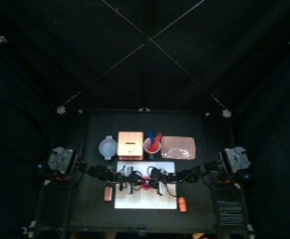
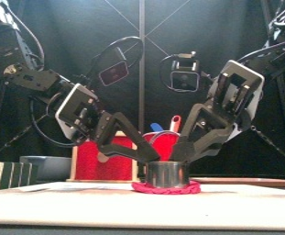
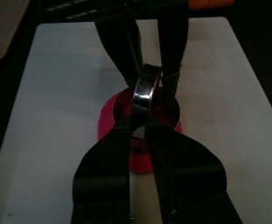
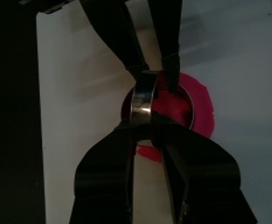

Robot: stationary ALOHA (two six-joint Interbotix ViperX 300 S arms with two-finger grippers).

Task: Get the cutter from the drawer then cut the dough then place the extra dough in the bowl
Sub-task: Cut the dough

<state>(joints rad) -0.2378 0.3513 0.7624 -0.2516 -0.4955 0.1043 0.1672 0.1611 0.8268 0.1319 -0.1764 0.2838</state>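
Dough (image 2: 166, 188) on board (image 3: 56, 96): cutter (image 2: 166, 172) fetched and seated on it, clamped by left gripper (image 2: 139, 163) and right gripper (image 2: 189, 160); cut under way, scrap not yet in bowl (image 1: 107, 147).

Left arm (image 2: 37, 78) and right arm (image 2: 274, 48): black jointed links, black cables (image 2: 29, 41) looping at 10 o'clock. Left gripper (image 2: 142, 166) and right gripper (image 2: 191, 164): tapered black jaws, grey outside.
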